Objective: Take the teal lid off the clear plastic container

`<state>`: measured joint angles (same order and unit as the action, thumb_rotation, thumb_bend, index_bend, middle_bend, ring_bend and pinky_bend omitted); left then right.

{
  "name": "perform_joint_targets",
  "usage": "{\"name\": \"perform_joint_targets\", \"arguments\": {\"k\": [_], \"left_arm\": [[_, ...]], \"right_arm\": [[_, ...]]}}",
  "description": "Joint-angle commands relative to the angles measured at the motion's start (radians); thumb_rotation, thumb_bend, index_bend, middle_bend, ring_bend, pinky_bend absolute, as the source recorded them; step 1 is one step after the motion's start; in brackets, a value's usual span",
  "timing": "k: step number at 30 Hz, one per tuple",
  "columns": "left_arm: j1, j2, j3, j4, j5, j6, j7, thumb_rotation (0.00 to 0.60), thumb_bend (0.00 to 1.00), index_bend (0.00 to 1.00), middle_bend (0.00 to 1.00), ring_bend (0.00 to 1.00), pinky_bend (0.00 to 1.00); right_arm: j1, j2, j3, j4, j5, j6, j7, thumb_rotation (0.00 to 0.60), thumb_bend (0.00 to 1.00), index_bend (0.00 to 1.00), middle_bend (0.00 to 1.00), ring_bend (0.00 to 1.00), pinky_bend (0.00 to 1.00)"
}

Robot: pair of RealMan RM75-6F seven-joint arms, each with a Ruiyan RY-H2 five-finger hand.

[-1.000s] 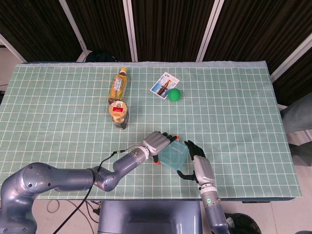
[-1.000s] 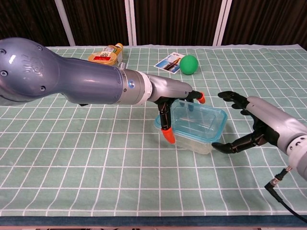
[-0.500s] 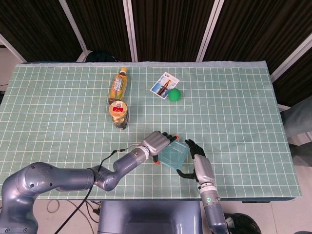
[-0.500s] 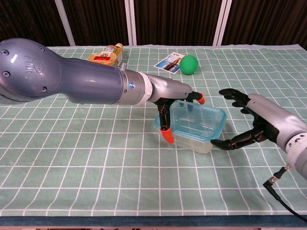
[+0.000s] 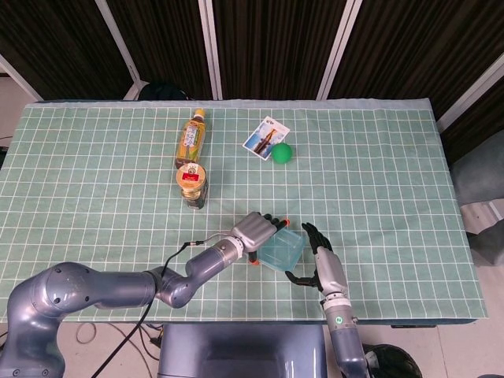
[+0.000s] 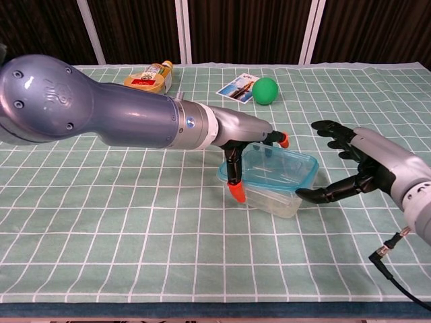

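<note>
The clear plastic container [image 6: 281,200] with its teal lid [image 6: 273,167] stands near the table's front edge, also visible in the head view [image 5: 282,252]. My left hand [image 6: 244,139] [image 5: 257,229] grips the container's left end at the lid rim, its orange-tipped thumb down the near side and its fingers over the far side. My right hand [image 6: 363,161] [image 5: 323,264] is to the right of the box with its black fingers spread. Its thumb tip touches the container's near right corner.
A green ball [image 5: 283,152] and a picture card [image 5: 265,137] lie at the back centre. A tea bottle [image 5: 191,136] lies on its side behind a small jar [image 5: 191,184] at the back left. A cable [image 6: 394,269] trails off my right wrist near the front edge.
My right hand has barely moved, its thumb tip still at the near right corner. The left hand keeps its hold, and the lid's near right corner has lifted slightly.
</note>
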<state>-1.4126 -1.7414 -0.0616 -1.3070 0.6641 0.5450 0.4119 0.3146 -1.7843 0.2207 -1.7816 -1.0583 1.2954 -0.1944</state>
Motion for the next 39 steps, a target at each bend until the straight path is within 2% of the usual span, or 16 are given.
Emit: {"name": "perform_joint_targets", "arguments": {"k": [1, 5, 9, 14, 24, 29, 32, 34, 36, 39], "left_arm": [[-0.003, 0.002, -0.002, 0.000, 0.001, -0.007, -0.006, 0.600, 0.09, 0.02, 0.16, 0.14, 0.31], [-0.012, 0.021, -0.016, -0.003, -0.002, -0.048, -0.035, 0.600, 0.09, 0.00, 0.11, 0.09, 0.25], [-0.025, 0.047, -0.026, -0.001, -0.012, -0.114, -0.077, 0.600, 0.09, 0.00, 0.09, 0.08, 0.25], [-0.040, 0.057, -0.017, 0.008, -0.005, -0.146, -0.102, 0.600, 0.09, 0.00, 0.08, 0.08, 0.25], [-0.057, 0.050, 0.005, 0.032, 0.022, -0.153, -0.142, 0.600, 0.08, 0.00, 0.05, 0.06, 0.23], [-0.061, 0.051, 0.015, 0.036, 0.034, -0.128, -0.146, 0.600, 0.01, 0.00, 0.00, 0.00, 0.17], [-0.057, 0.050, 0.021, 0.033, 0.042, -0.090, -0.141, 0.600, 0.00, 0.00, 0.00, 0.00, 0.13], [-0.054, 0.051, 0.025, 0.027, 0.048, -0.067, -0.134, 0.600, 0.00, 0.00, 0.00, 0.00, 0.11], [-0.052, 0.054, 0.028, 0.021, 0.053, -0.054, -0.127, 0.600, 0.00, 0.00, 0.00, 0.00, 0.10], [-0.050, 0.061, 0.027, 0.010, 0.056, -0.045, -0.125, 0.600, 0.00, 0.00, 0.00, 0.00, 0.10]], "right_arm": [[0.001, 0.003, 0.000, 0.005, -0.004, -0.003, 0.005, 0.600, 0.33, 0.00, 0.00, 0.00, 0.00], [0.001, 0.006, -0.016, 0.044, -0.047, -0.005, 0.033, 0.600, 0.33, 0.00, 0.00, 0.00, 0.00], [0.002, -0.003, -0.039, 0.116, -0.140, 0.008, 0.089, 0.600, 0.33, 0.00, 0.00, 0.00, 0.00], [0.001, -0.020, -0.056, 0.187, -0.207, 0.026, 0.134, 0.600, 0.33, 0.00, 0.00, 0.00, 0.00], [-0.003, -0.037, -0.047, 0.225, -0.214, 0.026, 0.164, 0.600, 0.33, 0.00, 0.00, 0.00, 0.00], [-0.005, -0.035, -0.040, 0.230, -0.209, 0.026, 0.161, 0.600, 0.33, 0.00, 0.00, 0.00, 0.00], [-0.008, -0.033, -0.039, 0.228, -0.204, 0.023, 0.163, 0.600, 0.33, 0.09, 0.00, 0.00, 0.00], [-0.009, -0.032, -0.040, 0.228, -0.205, 0.023, 0.163, 0.600, 0.33, 0.21, 0.00, 0.00, 0.00], [-0.010, -0.032, -0.041, 0.227, -0.204, 0.022, 0.163, 0.600, 0.33, 0.28, 0.01, 0.00, 0.00], [-0.012, -0.031, -0.040, 0.222, -0.205, 0.021, 0.167, 0.600, 0.33, 0.36, 0.03, 0.00, 0.00]]}}
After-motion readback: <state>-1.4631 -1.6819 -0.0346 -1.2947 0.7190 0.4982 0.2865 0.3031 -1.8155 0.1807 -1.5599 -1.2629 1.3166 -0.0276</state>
